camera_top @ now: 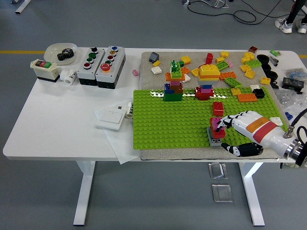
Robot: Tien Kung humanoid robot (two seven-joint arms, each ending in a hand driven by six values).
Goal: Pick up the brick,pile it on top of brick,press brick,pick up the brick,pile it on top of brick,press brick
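Near the middle of the green baseplate's front edge stands a small brick stack: a grey brick at the bottom, a red one on it and a pink one on top, all upright on the studs. Just behind it, apart from the stack, sits a single red brick. No writing or brand mark can be read on any of the bricks. The right hand, white with black fingertips and an orange band across its back, comes in from the lower right and lies low over the plate; its fingers are curled toward the stack and touch its upper bricks from the right, while the thumb lies near the front edge of the plate, apart from the stack. Whether the fingers clamp the bricks or only rest against them cannot be told. Farther back on the plate stand two taller stacks, one left and one with a yellow top, and loose bricks are scattered over the grey mat behind. On the white table to the left lie a white switch plate, two button boxes, and a bowl holding a black gear.
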